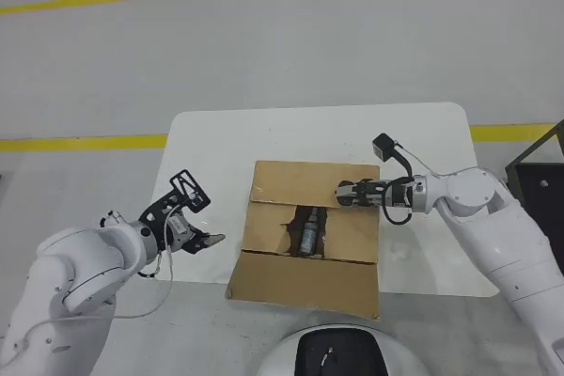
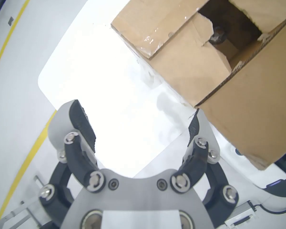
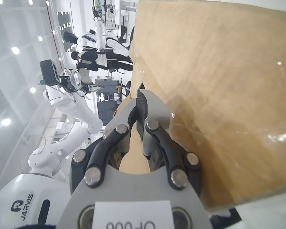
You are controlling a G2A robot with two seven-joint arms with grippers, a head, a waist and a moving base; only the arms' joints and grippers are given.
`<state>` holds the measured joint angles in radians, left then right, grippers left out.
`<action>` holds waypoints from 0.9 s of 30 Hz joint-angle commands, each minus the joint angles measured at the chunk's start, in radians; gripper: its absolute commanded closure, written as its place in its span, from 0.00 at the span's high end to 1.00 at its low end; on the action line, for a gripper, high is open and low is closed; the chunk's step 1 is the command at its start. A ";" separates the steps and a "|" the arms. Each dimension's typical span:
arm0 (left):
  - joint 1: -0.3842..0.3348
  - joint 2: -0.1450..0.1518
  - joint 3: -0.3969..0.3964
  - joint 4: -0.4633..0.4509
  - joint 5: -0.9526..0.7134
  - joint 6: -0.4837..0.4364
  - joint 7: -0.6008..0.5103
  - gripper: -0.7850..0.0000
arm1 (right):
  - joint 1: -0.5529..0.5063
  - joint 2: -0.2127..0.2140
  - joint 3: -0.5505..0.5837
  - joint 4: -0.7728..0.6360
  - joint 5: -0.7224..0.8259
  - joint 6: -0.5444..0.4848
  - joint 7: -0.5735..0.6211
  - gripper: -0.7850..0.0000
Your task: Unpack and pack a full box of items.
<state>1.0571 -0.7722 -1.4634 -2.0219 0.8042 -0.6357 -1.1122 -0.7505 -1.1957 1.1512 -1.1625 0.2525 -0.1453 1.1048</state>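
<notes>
Top view: box (image 1: 305, 282) stands on the table (image 1: 216, 150), flaps part shut; a bottle-like item (image 1: 310, 230) is seen through the gap.
Left wrist view: left gripper (image 2: 140, 120) is held spread, empty, beside a box corner.
Right wrist view: right gripper (image 3: 139, 98) is pinched on a flap (image 3: 205, 84).
Unpacking judged begun; flap must be folded outward next.

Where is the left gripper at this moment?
In the top view the left gripper hangs open over the left edge of the table, close beside the left side of the box.
</notes>
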 commanded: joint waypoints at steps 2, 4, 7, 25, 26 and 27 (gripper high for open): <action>0.083 0.012 -0.059 -0.026 0.010 -0.038 -0.027 1.00 | -0.003 0.002 0.003 -0.002 -0.001 -0.001 0.000 0.00; 0.143 0.020 -0.099 -0.036 0.019 -0.039 -0.034 1.00 | -0.006 0.004 0.005 -0.003 -0.001 -0.001 0.000 0.00; 0.228 0.033 -0.151 -0.059 0.032 -0.035 -0.037 1.00 | -0.014 0.006 0.007 -0.006 0.000 0.000 0.000 0.00; 0.320 0.050 -0.042 -0.132 0.026 -0.072 0.105 1.00 | -0.025 0.021 0.021 -0.049 -0.013 0.020 -0.004 0.00; 0.300 0.049 -0.028 -0.123 0.026 -0.070 0.112 1.00 | -0.024 0.022 0.023 -0.052 -0.013 0.020 -0.005 0.00; 0.280 0.048 -0.014 -0.120 0.025 -0.072 0.121 1.00 | -0.022 0.023 0.025 -0.055 -0.013 0.021 -0.006 0.00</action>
<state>1.3628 -0.7230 -1.4955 -2.1487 0.8297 -0.7060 -1.0012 -0.7744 -1.1740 1.1740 -1.2143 0.2393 -0.1250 1.0999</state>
